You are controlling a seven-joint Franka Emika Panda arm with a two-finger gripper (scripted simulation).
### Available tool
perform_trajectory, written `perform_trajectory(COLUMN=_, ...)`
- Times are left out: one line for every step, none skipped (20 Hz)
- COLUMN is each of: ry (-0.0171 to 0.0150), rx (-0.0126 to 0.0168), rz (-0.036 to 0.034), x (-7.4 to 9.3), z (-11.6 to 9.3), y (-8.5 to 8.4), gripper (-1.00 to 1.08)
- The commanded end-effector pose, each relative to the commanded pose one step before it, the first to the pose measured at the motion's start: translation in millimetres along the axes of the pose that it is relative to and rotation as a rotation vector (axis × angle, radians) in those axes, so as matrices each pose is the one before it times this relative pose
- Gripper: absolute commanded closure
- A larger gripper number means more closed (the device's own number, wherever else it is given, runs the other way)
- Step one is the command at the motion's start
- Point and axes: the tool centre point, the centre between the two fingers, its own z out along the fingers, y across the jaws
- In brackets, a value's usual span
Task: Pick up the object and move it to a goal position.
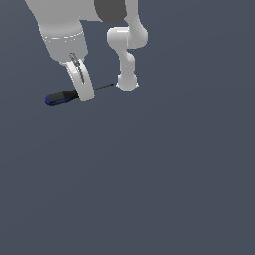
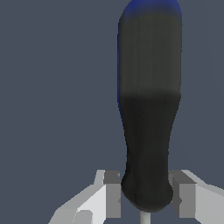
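The object, a small screwdriver point(image 1: 62, 96) with a black handle, blue butt end and thin dark shaft, lies lengthwise toward the exterior view's left. Its shaft points at the robot's base. My gripper point(image 1: 84, 94) comes down from above onto the shaft end of the handle. In the wrist view the handle point(image 2: 148, 109) runs away from the camera, and my gripper point(image 2: 147, 194) has a pad against each side of its narrow end. The fingers point(image 2: 112, 192) are closed to the handle's width. I cannot tell whether the screwdriver rests on the floor or hangs just above it.
The robot's white base point(image 1: 127, 82) stands just beyond the shaft tip. All around is plain dark grey floor point(image 1: 149, 179). No goal marker shows in either view.
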Motion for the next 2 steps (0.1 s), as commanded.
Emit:
perform_trajectory(ry=0.00017, rx=-0.00048, rz=-0.00141, x=0.94, z=-4.25, y=1.56, gripper=1.08)
perform_trajectory(ry=0.00000, rx=0.00000, rz=0.00000, x=0.11, z=-0.26, y=0.11, gripper=1.08)
